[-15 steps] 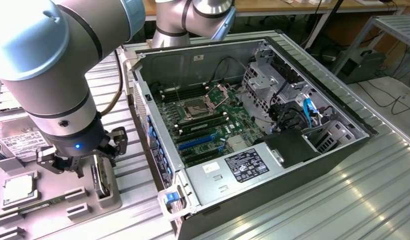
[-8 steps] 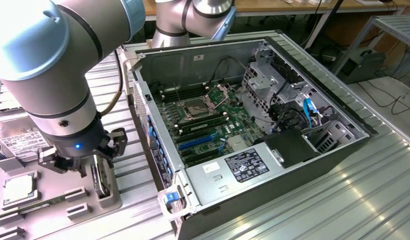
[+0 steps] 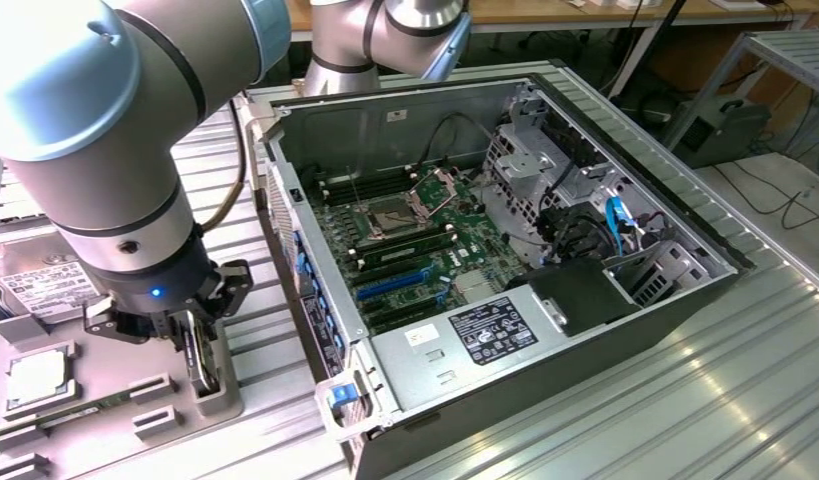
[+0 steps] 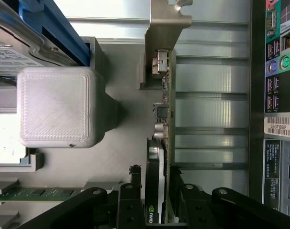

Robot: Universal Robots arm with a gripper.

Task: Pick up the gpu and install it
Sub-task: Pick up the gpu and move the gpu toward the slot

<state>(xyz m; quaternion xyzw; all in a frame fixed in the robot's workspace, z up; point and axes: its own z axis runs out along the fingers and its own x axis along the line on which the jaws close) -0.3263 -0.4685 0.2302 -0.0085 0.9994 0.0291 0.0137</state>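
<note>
Picking up the gpu (image 4: pixel 154 150) was the step in hand; install not started. The card stood on edge in a slot of the grey fixture tray (image 3: pixel 182 425), which lay at the worktop's (image 3: pixel 676 400) edge on the exterior view's left, just beside the open computer case (image 3: pixel 369 125). The silver end bracket (image 4: pixel 166 24) was at the far end of the card from the pincer (image 4: pixel 156 171). The pincer sat astride the card's black end, low over the tray (image 3: pixel 196 350). Could not tell if it was clenched on the card or just short of contact. The card looked seated in the tray, not lifted.

Also on the tray: a grey printed block (image 4: pixel 54 107) near the card, a green RAM stick (image 4: pixel 40 193), and a hard drive (image 3: pixel 36 285) toward the worktop's far edge. In the case, the blue expansion slots (image 3: pixel 389 285) on the motherboard looked unoccupied.

Judgement: the next move calls for a firm, square hold on the thin card, then a straight pull out of the tray slot with no tilt. A skewed grip could bind the card or let it slip.
</note>
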